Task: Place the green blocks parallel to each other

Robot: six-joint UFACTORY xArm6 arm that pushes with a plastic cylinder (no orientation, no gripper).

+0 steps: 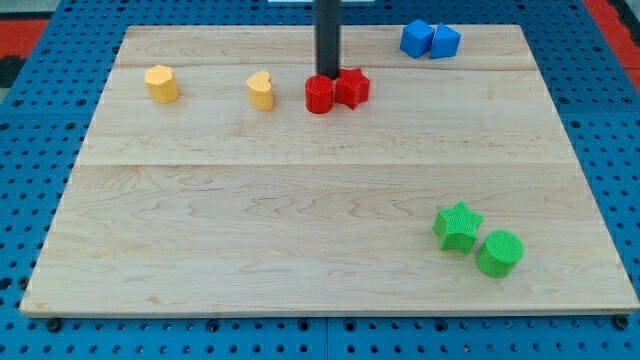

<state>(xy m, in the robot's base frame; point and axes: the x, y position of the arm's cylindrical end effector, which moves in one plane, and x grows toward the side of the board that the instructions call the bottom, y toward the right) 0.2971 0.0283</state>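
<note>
Tip point(328, 76), a bare rod with no fingers to open or close, sits far by the red blocks point(337, 91), while green star point(457, 226) and green cylinder point(499, 252) lie touching near-right.

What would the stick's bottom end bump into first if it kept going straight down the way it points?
My tip would most likely meet the wooden board right away. It seems to sit just behind the red cylinder and red star, though depth is hard to judge.

My tip point(328, 76) behind red cylinder point(319, 95); green star point(457, 226) touching green cylinder point(499, 253).
</note>
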